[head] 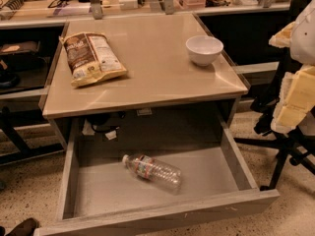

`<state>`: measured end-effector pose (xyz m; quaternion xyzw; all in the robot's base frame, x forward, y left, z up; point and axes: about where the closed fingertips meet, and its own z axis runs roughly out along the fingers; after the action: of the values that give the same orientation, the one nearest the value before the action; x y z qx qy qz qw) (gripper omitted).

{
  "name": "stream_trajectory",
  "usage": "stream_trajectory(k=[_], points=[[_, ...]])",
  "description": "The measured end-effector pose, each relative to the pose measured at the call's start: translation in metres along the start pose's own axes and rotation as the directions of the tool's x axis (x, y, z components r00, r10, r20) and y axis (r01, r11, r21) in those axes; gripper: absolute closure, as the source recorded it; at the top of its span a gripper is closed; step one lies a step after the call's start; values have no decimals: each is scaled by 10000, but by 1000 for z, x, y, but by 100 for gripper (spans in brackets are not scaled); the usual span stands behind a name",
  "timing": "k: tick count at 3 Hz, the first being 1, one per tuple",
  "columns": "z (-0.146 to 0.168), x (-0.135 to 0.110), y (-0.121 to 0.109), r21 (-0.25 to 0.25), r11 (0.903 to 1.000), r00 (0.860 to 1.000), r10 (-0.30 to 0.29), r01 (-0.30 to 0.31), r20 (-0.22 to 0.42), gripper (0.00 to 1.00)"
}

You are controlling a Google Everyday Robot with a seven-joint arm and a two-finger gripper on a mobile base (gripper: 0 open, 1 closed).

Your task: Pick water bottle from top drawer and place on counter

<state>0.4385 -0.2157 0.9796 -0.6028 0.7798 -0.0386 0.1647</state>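
Observation:
The water bottle [152, 171] lies on its side on the flat grey bottom of the open top drawer [231, 156], near the middle, with its white cap pointing left. The counter [157, 68] is the beige tabletop right above the drawer. My arm hangs at the right edge of the view, and my gripper [289, 113] is there, beside the counter's right side, well above and to the right of the bottle and apart from it.
A brown-and-yellow chip bag [92, 57] lies on the counter's left half and a white bowl [204, 49] stands at its back right. A cluttered bench with metal posts [94, 4] runs behind. Black chair legs [280, 151] stand on the floor right of the drawer.

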Motion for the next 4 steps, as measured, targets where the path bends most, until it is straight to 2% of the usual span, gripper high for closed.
stream_trajectory(k=[2,3,4], points=[[7,-3,1,-85,9999,9999,126,-127,-109,0],[25,-16,12,-294,9995,9984,-117,102,-545,0],[49,-30,38,-1009,9941,9966,-465,396,-674,0]])
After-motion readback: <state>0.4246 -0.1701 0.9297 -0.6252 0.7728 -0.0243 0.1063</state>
